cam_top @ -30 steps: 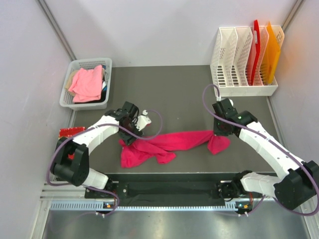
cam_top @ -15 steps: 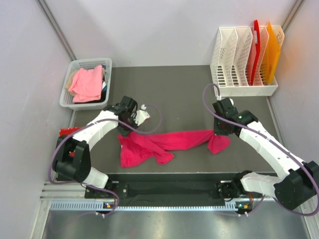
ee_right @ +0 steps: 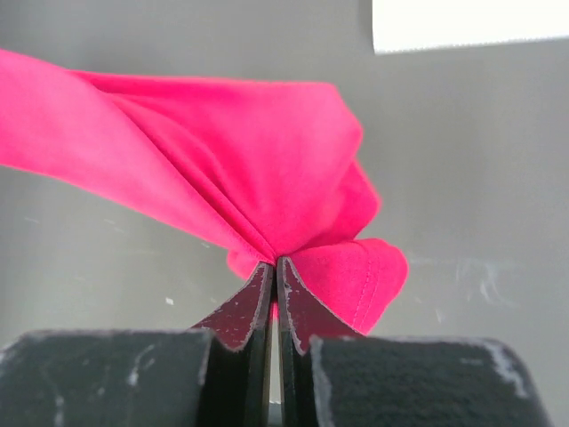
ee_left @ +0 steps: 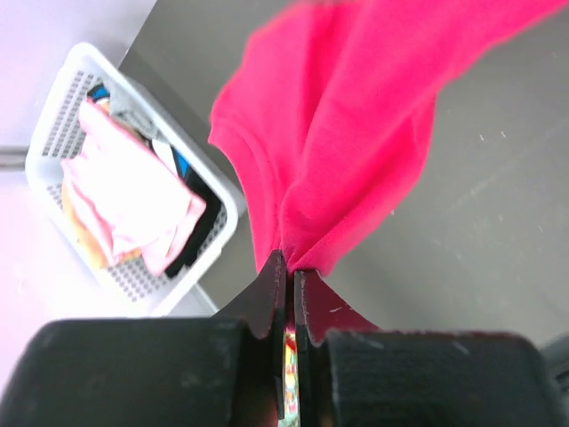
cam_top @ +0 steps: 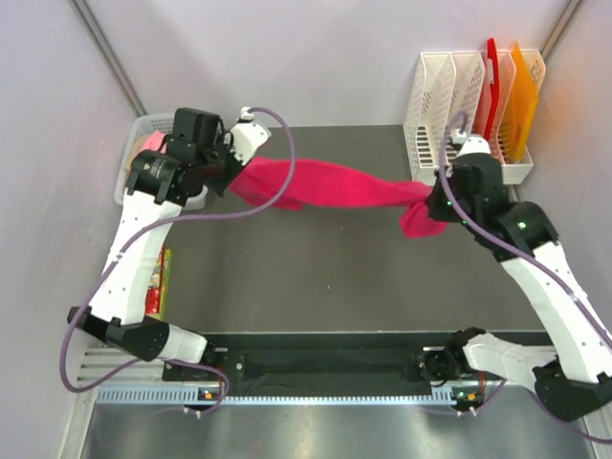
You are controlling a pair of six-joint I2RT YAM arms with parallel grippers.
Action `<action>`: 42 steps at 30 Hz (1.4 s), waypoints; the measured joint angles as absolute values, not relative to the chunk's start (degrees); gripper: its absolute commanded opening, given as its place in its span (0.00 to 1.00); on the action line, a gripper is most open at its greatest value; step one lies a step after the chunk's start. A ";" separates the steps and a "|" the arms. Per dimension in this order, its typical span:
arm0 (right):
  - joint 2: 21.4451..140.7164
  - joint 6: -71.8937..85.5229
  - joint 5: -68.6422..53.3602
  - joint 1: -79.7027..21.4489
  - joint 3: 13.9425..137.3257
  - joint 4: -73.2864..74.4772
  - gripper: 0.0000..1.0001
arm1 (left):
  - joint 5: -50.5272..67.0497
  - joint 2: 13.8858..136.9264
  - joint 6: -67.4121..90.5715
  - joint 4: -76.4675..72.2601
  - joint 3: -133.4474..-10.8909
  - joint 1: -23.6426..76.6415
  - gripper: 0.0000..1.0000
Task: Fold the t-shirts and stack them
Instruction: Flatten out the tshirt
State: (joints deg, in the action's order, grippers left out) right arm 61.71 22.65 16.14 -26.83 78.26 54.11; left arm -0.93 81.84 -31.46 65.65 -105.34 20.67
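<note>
A bright magenta t-shirt [cam_top: 330, 185] hangs stretched in the air between both arms, across the back of the table. My left gripper [ee_left: 286, 261] is shut on its left end [ee_left: 347, 133], near the basket. At the right end [ee_right: 267, 169] my right gripper [ee_right: 276, 263] pinches a bunch of the cloth, with a sleeve [cam_top: 418, 220] drooping below it. A paler salmon-pink t-shirt [ee_left: 133, 200] lies crumpled in the white basket [cam_top: 129, 186], partly hidden in the top view by my left arm.
A white divider rack [cam_top: 459, 115] with red and orange boards stands at the back right, just behind my right gripper. A red and green packet [cam_top: 159, 282] lies at the table's left edge. Dark clothes lie under the salmon shirt in the basket [ee_left: 227, 209].
My left gripper shut on the magenta shirt's left end. Both arms then rose and moved toward the back, lifting the shirt off the table and pulling it taut.
</note>
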 measured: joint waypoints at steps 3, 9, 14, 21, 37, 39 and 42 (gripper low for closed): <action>58.59 22.61 15.27 -26.83 80.86 54.89 0.00 | -0.91 80.05 -31.44 70.72 -108.05 20.67 0.00; 53.04 23.88 10.09 -26.83 79.77 61.54 0.00 | -1.21 77.91 -31.16 75.81 -115.13 20.69 0.00; 48.34 25.36 5.63 -26.83 77.28 68.88 0.00 | -3.07 73.41 -31.22 77.36 -116.51 20.69 0.00; 46.04 26.63 4.19 -26.83 72.31 71.92 0.00 | -1.41 71.18 -31.24 78.08 -112.97 20.73 0.00; 55.83 25.02 7.94 -26.83 73.69 68.29 0.00 | -1.76 78.74 -34.41 78.46 -106.69 20.75 0.00; 58.65 23.94 8.75 -26.83 77.43 67.33 0.00 | -2.85 80.97 -34.92 78.39 -111.48 20.75 0.00; 59.92 22.15 9.61 -26.83 82.41 66.94 0.00 | -4.10 82.54 -35.90 78.11 -117.78 21.04 0.00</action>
